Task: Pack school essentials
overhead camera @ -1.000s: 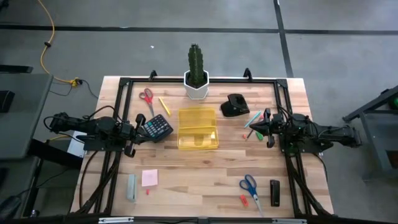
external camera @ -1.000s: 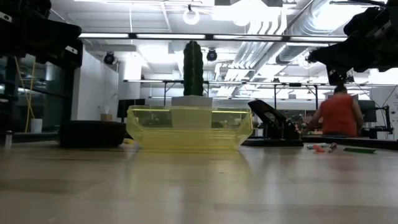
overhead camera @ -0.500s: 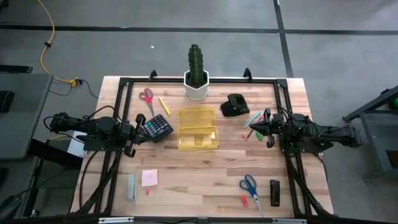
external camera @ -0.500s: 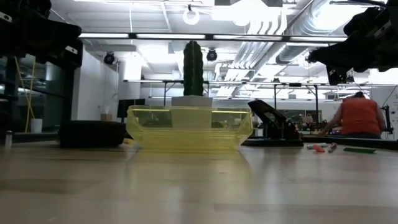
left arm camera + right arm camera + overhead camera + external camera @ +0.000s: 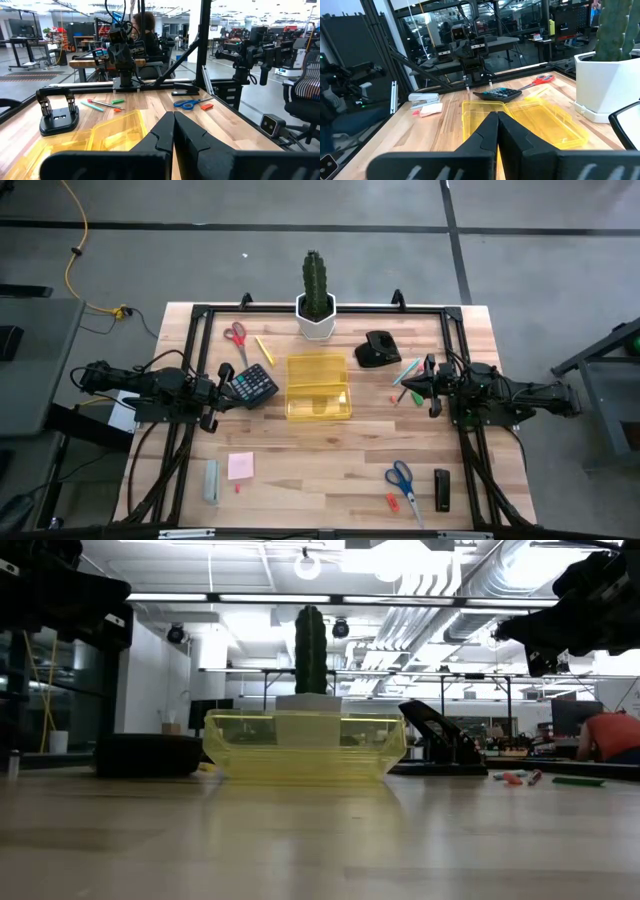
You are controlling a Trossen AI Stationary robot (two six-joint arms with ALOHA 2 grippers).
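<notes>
The stationery lies scattered on the wooden table. Red-handled scissors (image 5: 236, 335) and a thin yellow pencil (image 5: 263, 348) lie far left. The pink sticky-note pad (image 5: 240, 466) lies near left, and blue-handled scissors (image 5: 401, 476) near right. Green and red pens (image 5: 408, 372) lie right of an open yellow see-through box (image 5: 318, 387). My left gripper (image 5: 224, 386) hangs shut above the table beside a calculator (image 5: 252, 385). My right gripper (image 5: 424, 384) hangs shut by the pens. Both touch nothing.
A green cactus in a white pot (image 5: 316, 300) stands at the far edge behind the box. A black desk tool (image 5: 378, 349) sits right of it. A grey stapler (image 5: 211, 480) and a black stapler (image 5: 442, 489) lie near the front, with small red pieces (image 5: 392, 502).
Neither arm and nothing on the table has moved. In the room behind the table, a person has moved toward the right edge of the low view.
</notes>
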